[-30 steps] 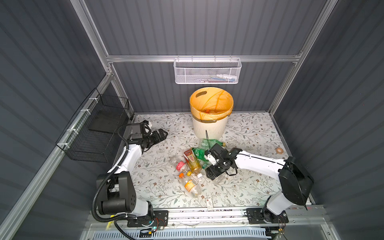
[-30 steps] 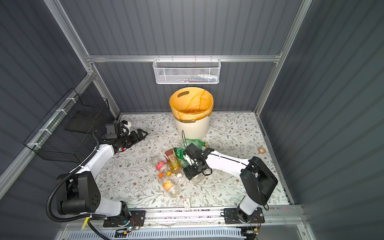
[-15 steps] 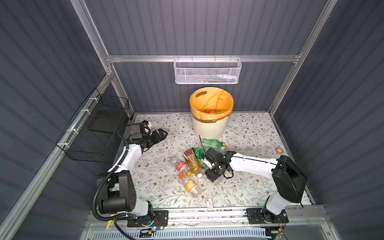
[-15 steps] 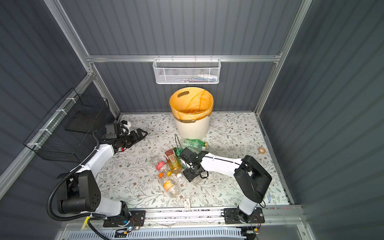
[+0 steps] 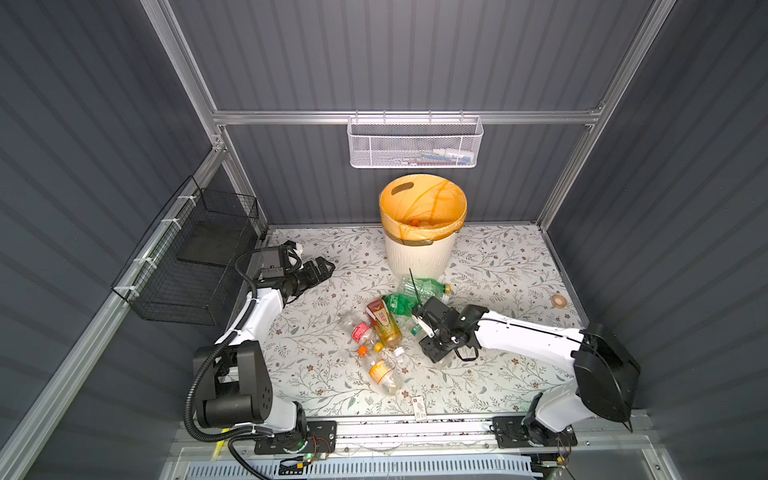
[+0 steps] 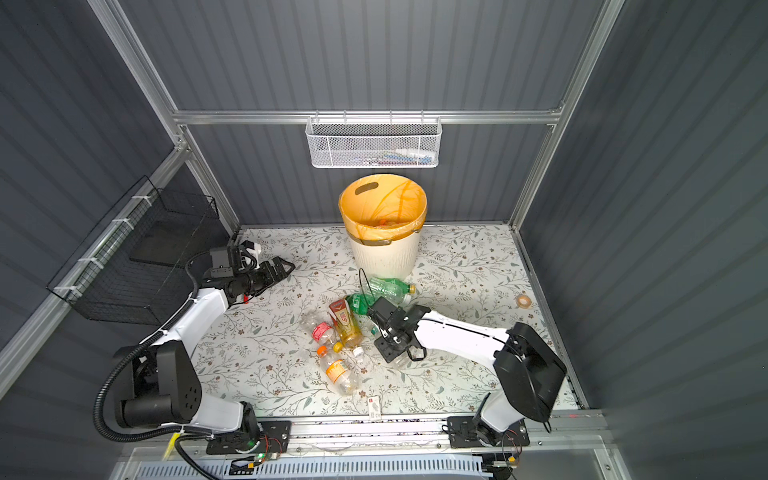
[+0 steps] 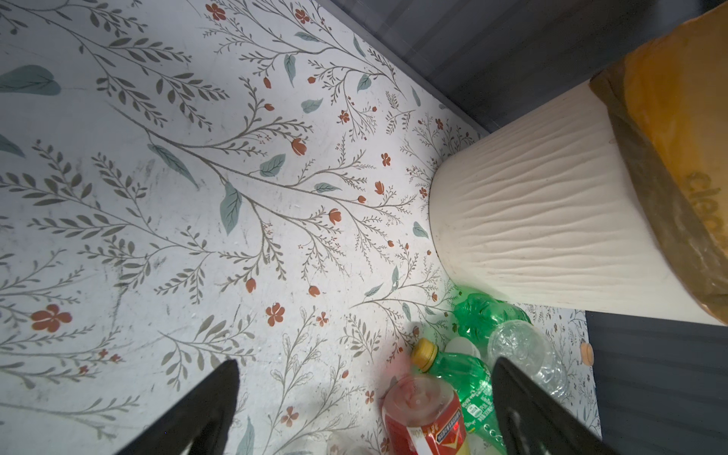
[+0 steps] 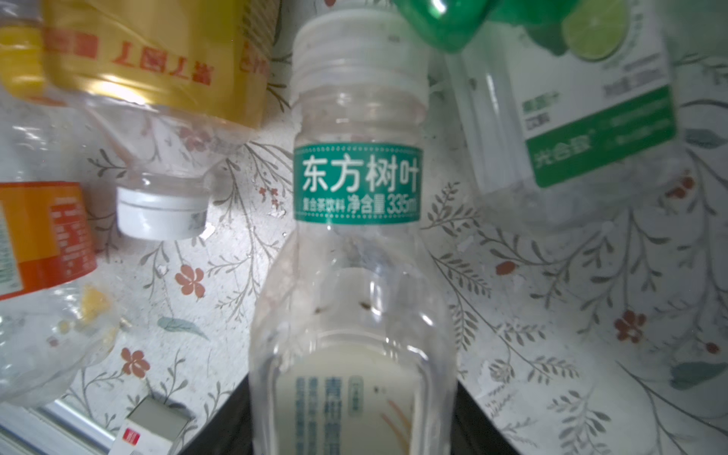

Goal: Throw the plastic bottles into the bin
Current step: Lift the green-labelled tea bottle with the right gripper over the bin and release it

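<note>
Several plastic bottles lie in a pile on the floral table in front of the bin (image 5: 417, 257) (image 6: 384, 257) (image 7: 532, 205): two green ones (image 5: 424, 286) (image 6: 388, 286), an amber one (image 5: 384, 324) and an orange-labelled one (image 5: 380, 370). My right gripper (image 5: 422, 332) (image 6: 376, 328) (image 8: 352, 402) is low at the pile's right side. It is shut on a clear bottle (image 8: 356, 177) with a green neck label and a white cap, one jaw against each side. My left gripper (image 5: 326, 266) (image 6: 286, 264) (image 7: 366, 374) is open and empty at the back left.
A white mesh basket (image 5: 415, 143) hangs on the back wall above the bin. A black wire basket (image 5: 191, 266) hangs on the left wall. A tape roll (image 5: 559, 301) lies at the right edge and a small white card (image 5: 419, 405) at the front edge.
My right gripper has stayed at the pile, and its jaws have closed from wide open onto the clear bottle. The left arm has not moved.
</note>
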`<act>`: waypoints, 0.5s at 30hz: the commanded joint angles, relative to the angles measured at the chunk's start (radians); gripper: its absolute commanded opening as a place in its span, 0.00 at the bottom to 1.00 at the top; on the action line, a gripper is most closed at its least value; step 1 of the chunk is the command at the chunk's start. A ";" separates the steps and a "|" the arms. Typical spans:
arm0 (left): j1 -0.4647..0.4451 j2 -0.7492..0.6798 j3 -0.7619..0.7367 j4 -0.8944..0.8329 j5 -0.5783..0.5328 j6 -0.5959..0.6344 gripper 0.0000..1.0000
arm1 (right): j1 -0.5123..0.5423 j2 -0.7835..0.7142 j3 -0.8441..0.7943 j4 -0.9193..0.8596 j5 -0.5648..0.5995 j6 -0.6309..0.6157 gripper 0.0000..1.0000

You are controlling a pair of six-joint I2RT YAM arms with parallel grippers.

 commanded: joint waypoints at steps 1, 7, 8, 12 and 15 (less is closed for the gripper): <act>0.006 -0.002 -0.021 0.025 0.024 -0.019 1.00 | -0.012 -0.127 -0.052 -0.065 0.045 0.091 0.56; 0.006 0.010 -0.018 0.039 0.054 -0.038 1.00 | -0.114 -0.348 -0.194 -0.048 0.051 0.239 0.55; 0.006 0.012 -0.017 0.042 0.061 -0.042 1.00 | -0.144 -0.386 -0.213 -0.040 0.040 0.267 0.55; 0.006 0.014 -0.024 0.053 0.079 -0.061 0.99 | -0.336 -0.572 -0.352 0.044 0.005 0.386 0.55; 0.006 0.012 -0.030 0.049 0.080 -0.073 0.99 | -0.527 -0.699 -0.443 0.101 -0.064 0.461 0.55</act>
